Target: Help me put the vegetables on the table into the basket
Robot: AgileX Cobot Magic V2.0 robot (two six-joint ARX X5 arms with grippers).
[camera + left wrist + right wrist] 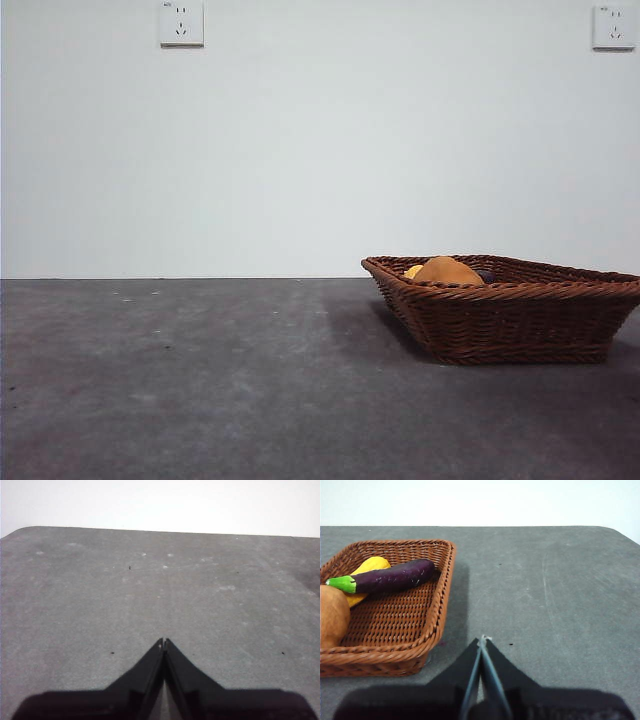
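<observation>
Task looks done: all 3 veg in basket (pixel 390 630). Eggplant (pixel 385 578) lies across the corn (pixel 367 570), potato (pixel 332 617) at the basket's near corner. Nothing left loose on bench (pixel 200 380) as far as views show. Right gripper (pixel 482 641) empty, jaws pressed together, hovering over bare bench just beside the basket's side wall. Left gripper (pixel 163 642) also closed on nothing, over bare bench w/ no veg nearby, basket not in its view. Prob only retreat/idle left.
</observation>
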